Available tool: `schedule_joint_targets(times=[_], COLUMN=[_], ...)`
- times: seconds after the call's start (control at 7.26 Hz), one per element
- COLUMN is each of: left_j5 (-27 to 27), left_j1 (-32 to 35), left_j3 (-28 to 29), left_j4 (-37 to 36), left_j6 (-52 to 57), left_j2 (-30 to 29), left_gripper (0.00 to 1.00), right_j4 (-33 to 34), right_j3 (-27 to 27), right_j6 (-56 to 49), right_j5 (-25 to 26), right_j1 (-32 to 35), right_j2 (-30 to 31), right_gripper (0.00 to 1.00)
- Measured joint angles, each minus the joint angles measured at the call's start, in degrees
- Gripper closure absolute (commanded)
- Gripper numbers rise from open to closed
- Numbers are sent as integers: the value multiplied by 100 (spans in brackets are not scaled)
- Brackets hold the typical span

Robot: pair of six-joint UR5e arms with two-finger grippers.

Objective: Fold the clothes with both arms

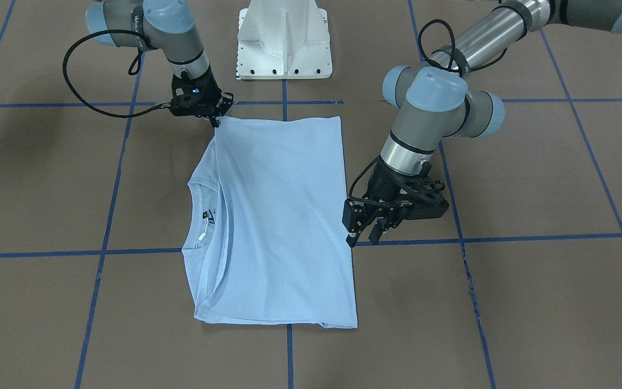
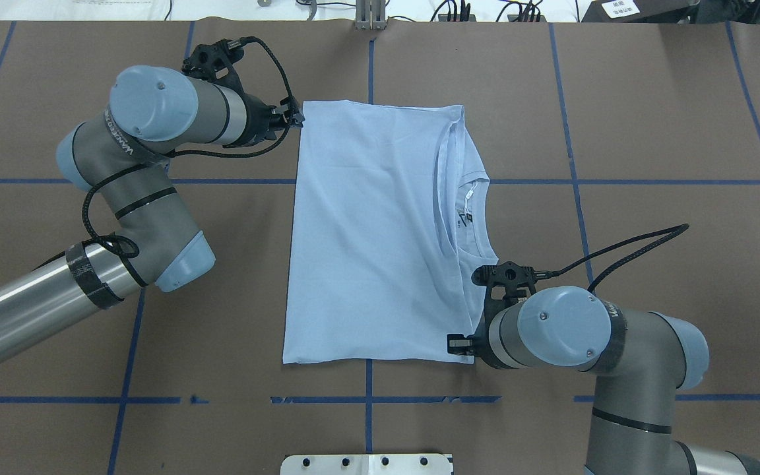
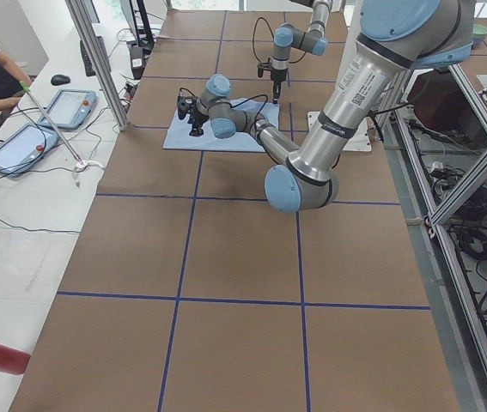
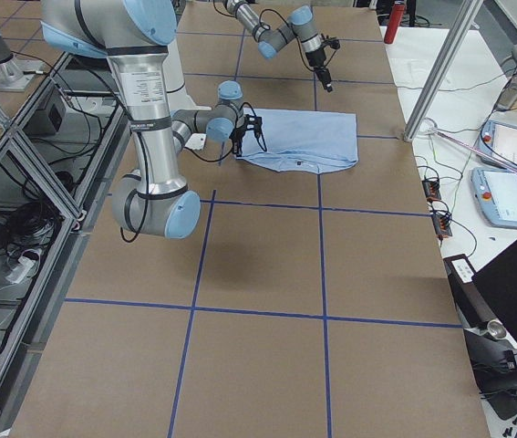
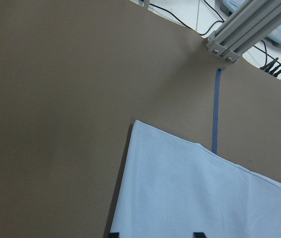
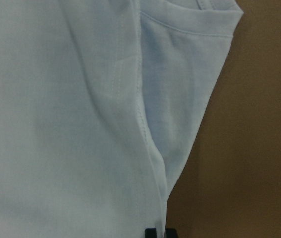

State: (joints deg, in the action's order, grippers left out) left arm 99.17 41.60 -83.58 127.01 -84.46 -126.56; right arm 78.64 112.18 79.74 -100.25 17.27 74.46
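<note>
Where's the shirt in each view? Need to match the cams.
Front-facing: shirt at centre, collar at view's left.
Overhead: shirt at centre, collar at view's right.
Exterior left: shirt upper middle, under the near arm's wrist.
Exterior right: shirt upper middle, past the near arm.
Left wrist: shirt lower right, one corner showing.
Right wrist: shirt fills the left side.
Landmark: the blue tape line running under it.
</note>
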Motion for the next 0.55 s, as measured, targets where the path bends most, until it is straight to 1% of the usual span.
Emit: schedule_joint_targets(times=[0.14,0.28,0.41,0.55], left_j5=[-2,-3,3,17], left_j1=[-1,2,9,15], left_j3=[0,-9,-72,-275], left_j4=[-1,-1,-1,-1], left_j6=[0,0,0,6], left_j2=[1,5,30,125], left_gripper=[41,42,42,43], right_j4=[0,4,-2,-21], right_j3=[38,89,120,123], right_j6=[35,346,1097,1976], right_j5=[-5,10,44,97], right_j1=[1,3,7,3], right_j2=[4,-2,-20,-41], right_gripper=[27,27,24,20])
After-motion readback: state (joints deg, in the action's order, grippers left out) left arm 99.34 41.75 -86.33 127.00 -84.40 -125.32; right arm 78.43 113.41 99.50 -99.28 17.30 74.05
